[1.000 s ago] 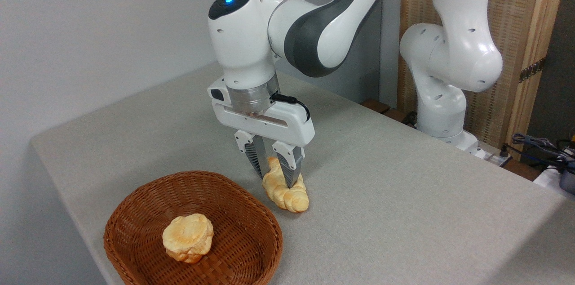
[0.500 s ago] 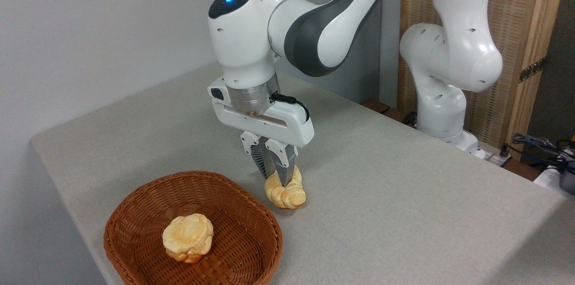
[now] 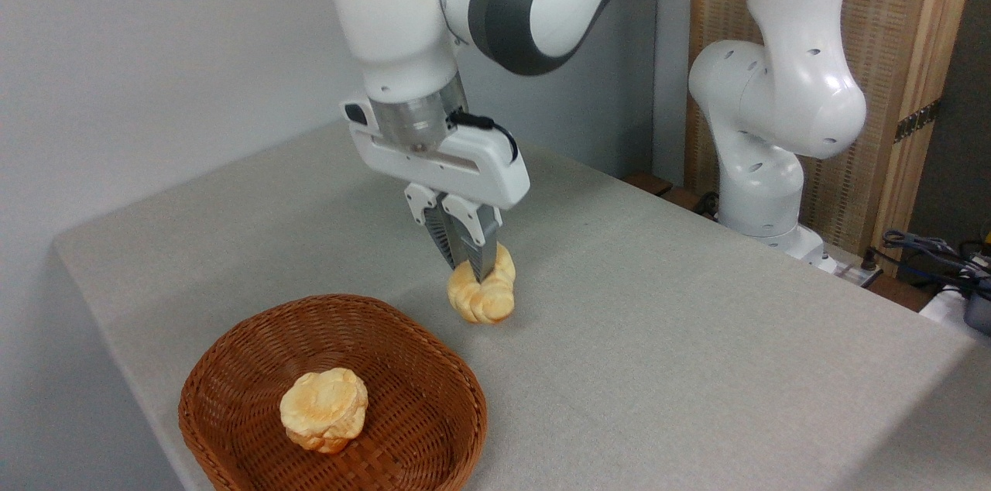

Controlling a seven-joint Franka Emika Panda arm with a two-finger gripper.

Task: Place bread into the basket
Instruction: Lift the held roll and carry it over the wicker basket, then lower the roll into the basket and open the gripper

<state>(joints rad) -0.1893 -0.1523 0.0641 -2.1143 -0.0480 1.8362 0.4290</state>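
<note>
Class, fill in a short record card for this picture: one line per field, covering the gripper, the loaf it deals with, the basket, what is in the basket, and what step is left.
gripper: gripper, shut on the bread, pointing down
bread: braided golden bread, lifted clear of the table, hanging from the fingers
basket: brown wicker basket, on the table, lower left of the bread
basket contents: one round bun
step left: carry the bread over the basket and release it
</note>
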